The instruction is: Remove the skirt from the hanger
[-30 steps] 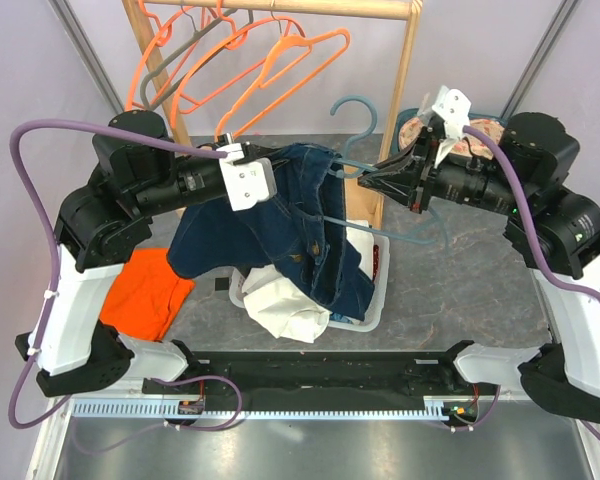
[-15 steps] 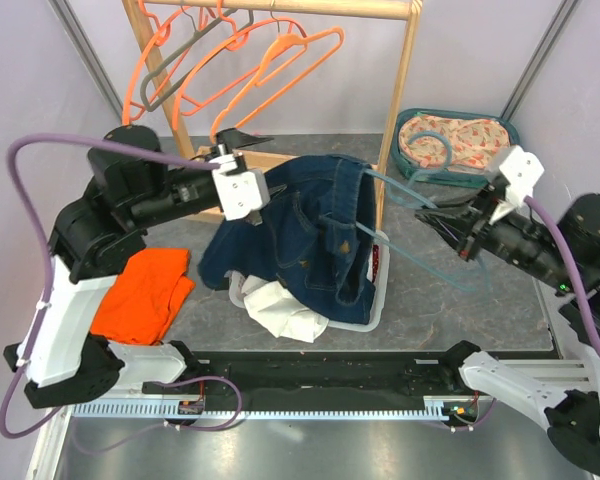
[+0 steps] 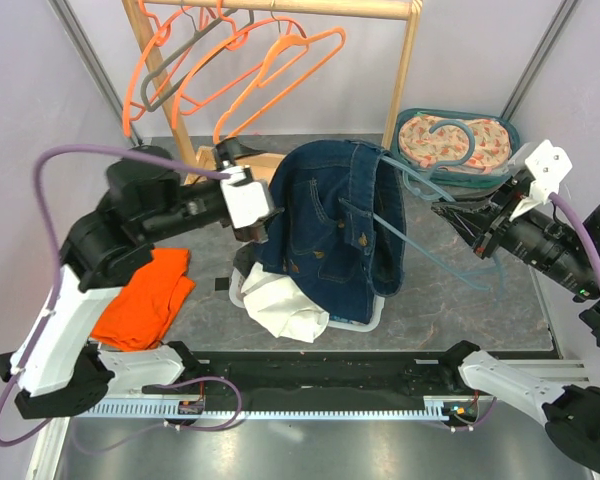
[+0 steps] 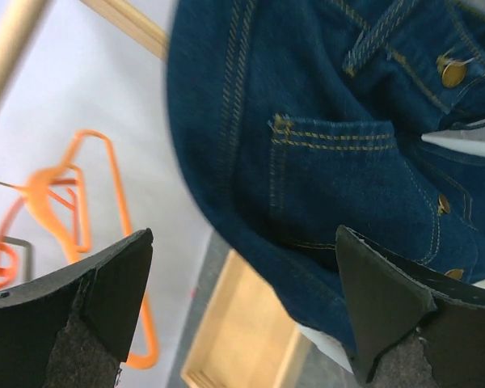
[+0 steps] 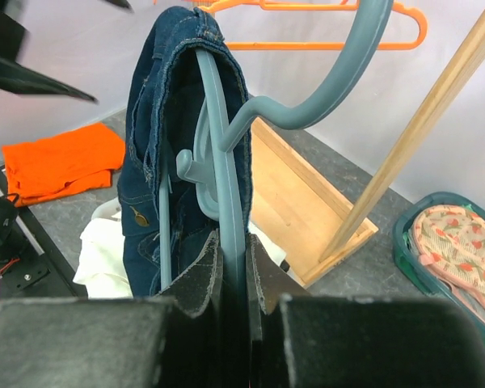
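Though unclear from above, at wrist right tool (image 5: pixel 231 271) tight on hanger (image 5: pixel 224 174)

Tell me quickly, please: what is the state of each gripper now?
Left gripper: open, holding nothing; the denim skirt is in front of it.
Right gripper: closed on the blue-grey hanger that carries the skirt.

Dark blue denim skirt (image 3: pixel 335 235) with brass buttons hangs mid-scene, draped over a grey-blue plastic hanger (image 5: pixel 220 162). The hanger lies tilted, its hook reaching out right of the skirt.
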You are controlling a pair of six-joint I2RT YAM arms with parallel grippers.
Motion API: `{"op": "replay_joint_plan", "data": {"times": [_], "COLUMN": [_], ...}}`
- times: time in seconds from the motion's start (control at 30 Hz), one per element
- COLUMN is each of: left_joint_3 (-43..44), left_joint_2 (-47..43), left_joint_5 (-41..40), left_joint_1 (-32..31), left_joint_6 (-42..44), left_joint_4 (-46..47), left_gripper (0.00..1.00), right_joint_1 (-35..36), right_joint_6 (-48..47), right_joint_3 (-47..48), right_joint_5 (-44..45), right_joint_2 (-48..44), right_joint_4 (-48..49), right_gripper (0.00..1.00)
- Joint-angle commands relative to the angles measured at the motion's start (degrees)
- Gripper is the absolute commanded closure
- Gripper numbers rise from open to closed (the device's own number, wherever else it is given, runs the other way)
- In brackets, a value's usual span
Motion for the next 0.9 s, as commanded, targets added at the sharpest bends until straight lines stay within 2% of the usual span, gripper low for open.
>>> {"op": "replay_joint_plan", "data": {"times": [0.0, 0.13, 0.17, 0.2, 0.3, 0.47, 0.5, 0.53, 0.63, 0.7, 0.8, 0.87], "left_joint_3": [-2.75, -2.67, -2.58, -2.32, 0.13, 5.41, 6.29, 6.56, 12.78, 19.26, 20.8, 21.32], "left_joint_2": [1.27, 3.12, 3.47, 3.91, 5.49, 8.13, 8.31, 8.92, 11.46, 14.02, 12.8, 12.01], "left_joint_5": [-2.88, -1.21, -0.08, 0.46, -1.81, -15.86, -18.06, -23.13, -30.18, -31.09, -29.78, -24.96], "left_joint_1": [0.17, 0.17, 0.17, 0.17, 0.17, 1.22, 1.92, 3.92, 9.98, 12.46, 13.17, 13.09], "left_joint_6": [-4.41, -5.03, -4.94, -4.51, -3.62, -3.45, -3.62, -3.88, -9.67, -15.62, -20.3, -22.77], "left_joint_4": [4.06, 4.42, 4.42, 4.07, 5.11, 12.31, 17.55, 20.12, 22.96, 20.86, 20.06, 18.84], "left_gripper": [0.0, 0.0, 0.05, 0.34, 0.98, 0.98, 0.98, 0.98, 0.98, 0.98, 0.98, 0.98], "right_joint_1": [-0.15, -0.15, -0.06, -0.15, -0.15, -0.15, -0.23, -0.15, -0.15, -0.23, -0.15, -0.15], "right_joint_6": [1.39, 1.92, 2.01, 2.18, 2.1, 2.27, 2.36, 2.45, 2.36, 2.54, 2.89, 3.5], "right_joint_3": [4.64, 4.99, 5.17, 5.35, 5.7, 1.58, 0.79, -0.61, -2.55, -3.44, -7.03, -8.53], "right_joint_5": [-1.97, -3.3, -3.47, -3.73, -3.56, -2.16, -1.98, -1.37, -0.23, 1.27, 3.64, 5.13], "right_joint_2": [0.23, 0.4, 0.49, 0.75, 1.11, -0.65, -1.0, -1.53, -2.41, -3.11, -5.3, -6.62], "right_joint_4": [7.11, 8.25, 8.43, 8.34, 7.29, 6.85, 6.76, 6.76, 5.36, 4.57, 3.86, 3.42], "right_gripper": [1.0, 1.0, 1.0, 1.0, 1.0, 1.0, 1.0, 1.0, 1.0, 1.0, 1.0, 1.0]}}
